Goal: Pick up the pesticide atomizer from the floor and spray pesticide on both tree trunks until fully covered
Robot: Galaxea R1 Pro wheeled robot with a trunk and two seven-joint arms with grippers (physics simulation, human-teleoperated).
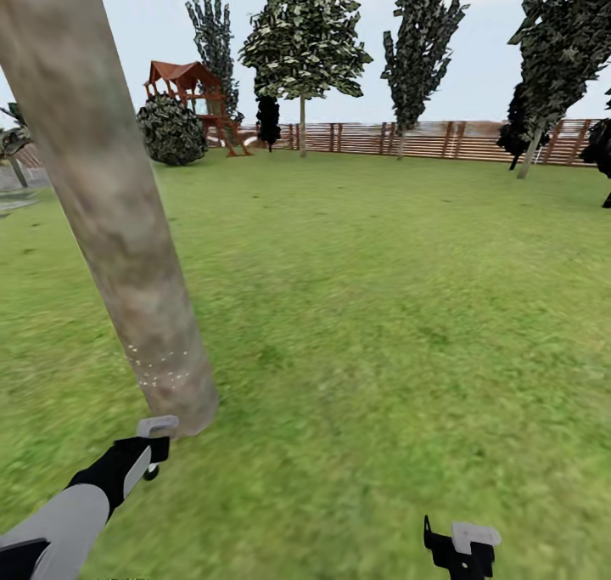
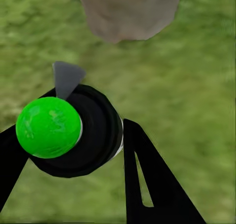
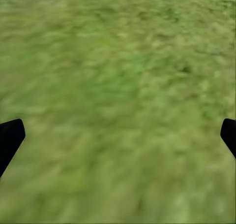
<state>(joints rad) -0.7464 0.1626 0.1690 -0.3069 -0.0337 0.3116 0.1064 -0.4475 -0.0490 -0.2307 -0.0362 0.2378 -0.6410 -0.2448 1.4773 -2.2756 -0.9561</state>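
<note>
left claw (image 2: 73, 160) pinching the pesticide atomizer (image 2: 69, 133), green cap toward the wrist camera, grey nozzle aimed at the tree trunk (image 1: 110, 215) | trunk at 10 o'clock in head view, white pesticide specks (image 1: 161, 368) near its base | right claw (image 3: 118, 135) spread over the grass floor (image 3: 123, 61), at 5 o'clock

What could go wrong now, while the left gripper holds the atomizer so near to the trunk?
The white specks sit in one low patch, so most of the tree trunk may stay uncovered. The atomizer in the left gripper is very close to the trunk's base and might bump it.
</note>
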